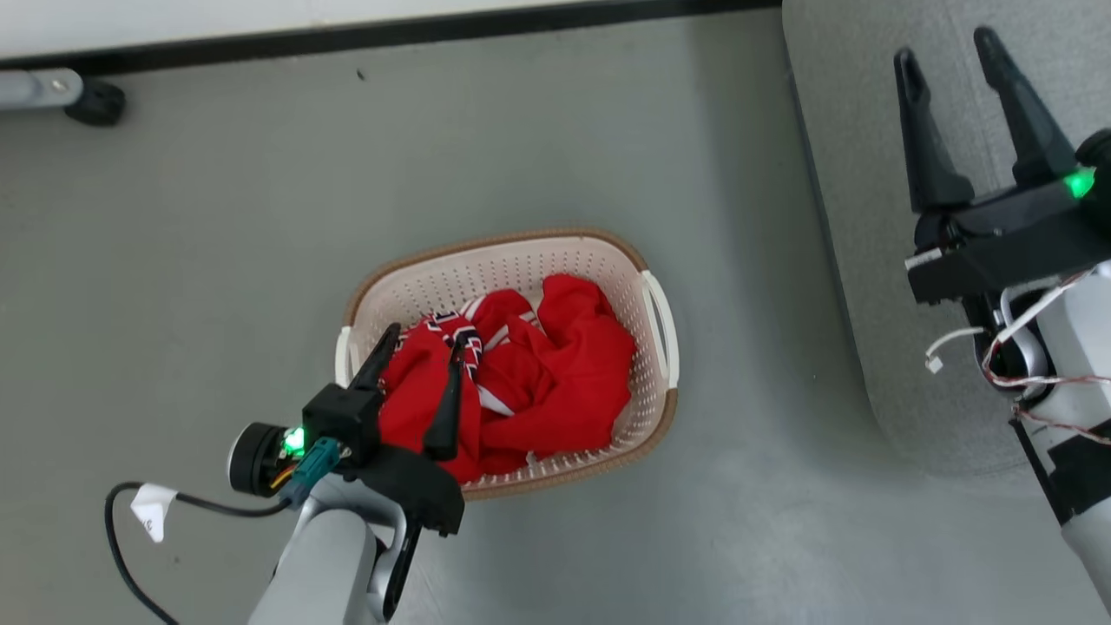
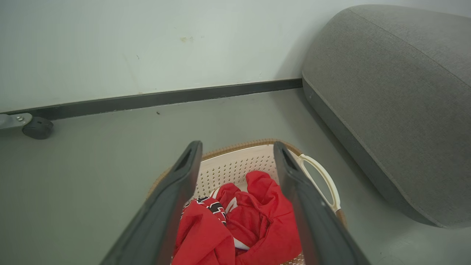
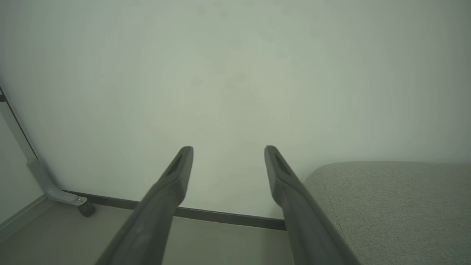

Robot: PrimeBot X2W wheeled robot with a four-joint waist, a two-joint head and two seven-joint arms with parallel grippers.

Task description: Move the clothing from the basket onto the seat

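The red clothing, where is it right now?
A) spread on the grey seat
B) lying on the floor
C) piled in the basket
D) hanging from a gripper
C: the clothing lies heaped inside the basket, and the left gripper over it is open.

left claw: fingers wide apart, empty, angled down | right claw: fingers wide apart, empty

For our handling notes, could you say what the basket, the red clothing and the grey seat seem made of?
Cream-white perforated basket: probably moulded plastic, smooth, with regular holes; brown rim looks woven. Bright red crumpled clothing: soft fabric, by its loose folds. Large light-grey seat: woven upholstery cloth, by its fine grain and stitched seam.
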